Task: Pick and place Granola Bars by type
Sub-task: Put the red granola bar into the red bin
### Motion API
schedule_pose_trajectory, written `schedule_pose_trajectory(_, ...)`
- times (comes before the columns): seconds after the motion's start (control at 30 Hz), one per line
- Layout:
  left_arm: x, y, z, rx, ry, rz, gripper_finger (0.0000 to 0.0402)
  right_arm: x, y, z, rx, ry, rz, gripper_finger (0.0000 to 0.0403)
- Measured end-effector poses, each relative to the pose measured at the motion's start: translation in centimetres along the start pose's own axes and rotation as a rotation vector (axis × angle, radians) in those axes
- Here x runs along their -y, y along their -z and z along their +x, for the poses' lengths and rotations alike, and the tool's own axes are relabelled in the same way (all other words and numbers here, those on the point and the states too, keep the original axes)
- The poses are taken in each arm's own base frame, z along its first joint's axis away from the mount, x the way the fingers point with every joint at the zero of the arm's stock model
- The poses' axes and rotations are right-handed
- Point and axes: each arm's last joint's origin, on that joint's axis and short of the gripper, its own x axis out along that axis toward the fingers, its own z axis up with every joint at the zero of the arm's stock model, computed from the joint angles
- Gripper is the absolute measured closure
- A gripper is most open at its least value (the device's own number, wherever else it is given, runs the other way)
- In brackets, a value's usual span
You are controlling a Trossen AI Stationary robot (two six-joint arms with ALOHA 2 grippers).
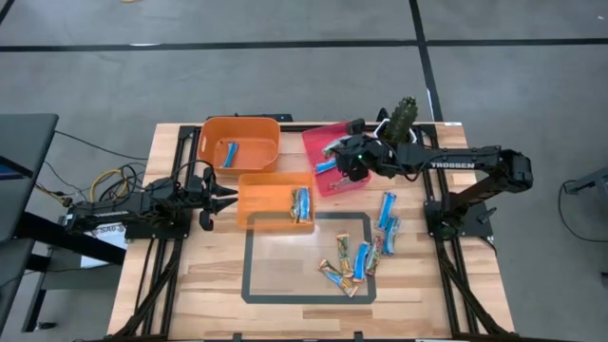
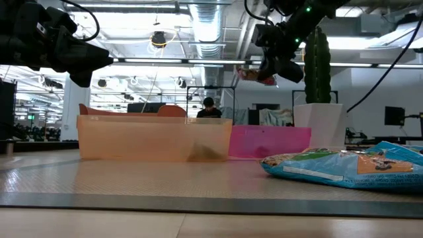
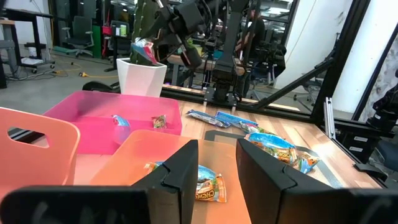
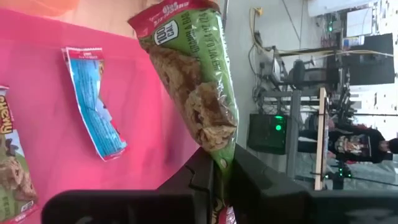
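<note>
A: Where's the green-and-red shiny wrapped granola bar?

B: Pinched by one end in the right gripper, hanging above the pink plastic bin.

A: Next?

B: Probably lower and let go. The left gripper waits beside the orange bins, fingers apart, empty.

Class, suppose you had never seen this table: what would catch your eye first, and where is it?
First, the right gripper holding a green-and-red granola bar in the air above the pink bin. Next, the two orange bins at the table's middle and the loose bars scattered in front of them.
</note>
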Motion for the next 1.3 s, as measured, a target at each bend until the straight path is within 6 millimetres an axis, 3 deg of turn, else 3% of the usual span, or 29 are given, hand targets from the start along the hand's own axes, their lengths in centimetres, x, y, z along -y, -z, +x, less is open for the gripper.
schedule_pose_trajectory(0.27,0.0,0.0,0.0,0.000,0.000,0.000,0.0301,-0.2,0.0,0.0,0.015,-0.032,-0.004,0.0377)
schedule_pose_trajectory(0.63,0.0,0.0,0.0,0.000,0.000,0.000,0.0301,-2.1,0.5,0.1,0.070,-0.310,0.076,0.0377)
schedule_pose_trajectory(1.0,0.0,0.0,0.0,0.000,0.000,0.000,0.0301,-4.4,0.2,3.3,-0.013,-0.426,0.032,0.0377)
schedule_pose_trajectory(1.3,0.0,0.0,0.0,0.000,0.000,0.000,0.0301,-5.2,0.4,5.5,-0.051,-0.442,0.040,0.0376)
